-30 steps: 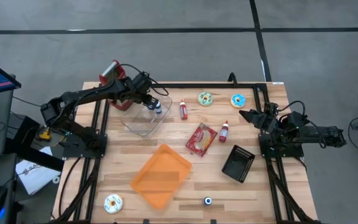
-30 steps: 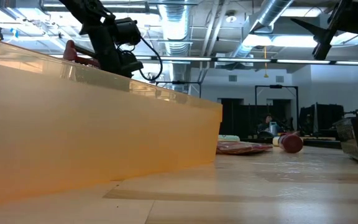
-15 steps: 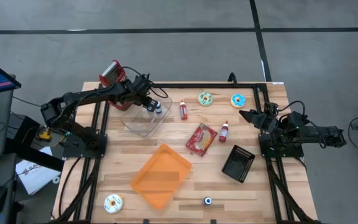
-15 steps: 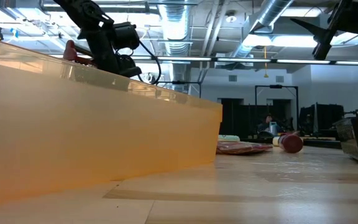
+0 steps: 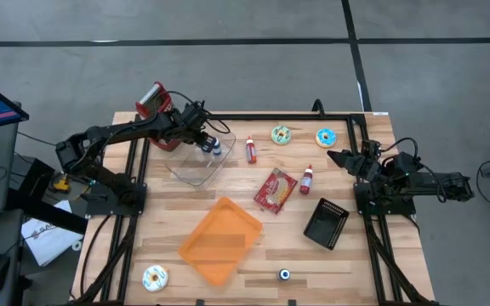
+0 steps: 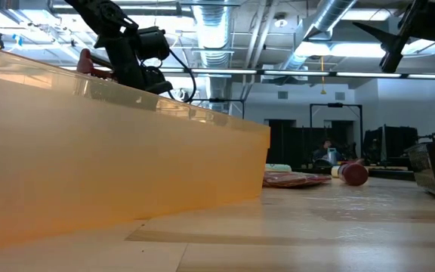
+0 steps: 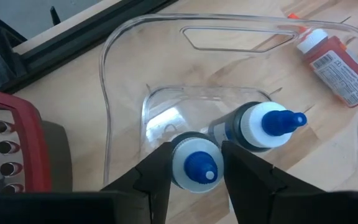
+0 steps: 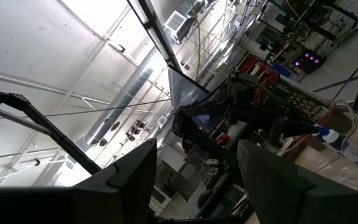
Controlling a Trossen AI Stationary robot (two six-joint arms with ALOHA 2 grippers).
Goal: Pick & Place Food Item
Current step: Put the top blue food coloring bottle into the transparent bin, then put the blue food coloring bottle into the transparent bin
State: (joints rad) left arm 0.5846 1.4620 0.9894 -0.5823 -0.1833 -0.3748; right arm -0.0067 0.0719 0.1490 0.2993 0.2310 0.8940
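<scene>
Two small white bottles with blue caps stand in a clear plastic tray [image 7: 123, 74] at the table's far left. My left gripper [image 7: 196, 171] comes down from above and is shut on the nearer bottle [image 7: 194, 167]; the other bottle [image 7: 263, 124] stands just beside it. In the high view the gripper [image 5: 204, 142] hangs over the tray [image 5: 196, 166]. My right gripper [image 5: 334, 157] waits open at the right edge, tipped upward with nothing between its fingers [image 8: 135, 180]. My left gripper pinches the nearer bottle by its white shoulder [image 7: 178, 163], just below the blue cap, between its two fingers. The fingers slant down from above. The bottle stands upright inside the clear tray; its base is hidden under its own top.
A red grater [image 5: 151, 100] lies beside the clear tray. Two red bottles [image 5: 250, 150] [image 5: 306, 179], a snack packet [image 5: 274, 189], three donuts [image 5: 280, 134] [image 5: 325, 136] [image 5: 155, 277], an orange tray [image 5: 220, 240] and a black container [image 5: 325, 223] lie about the table.
</scene>
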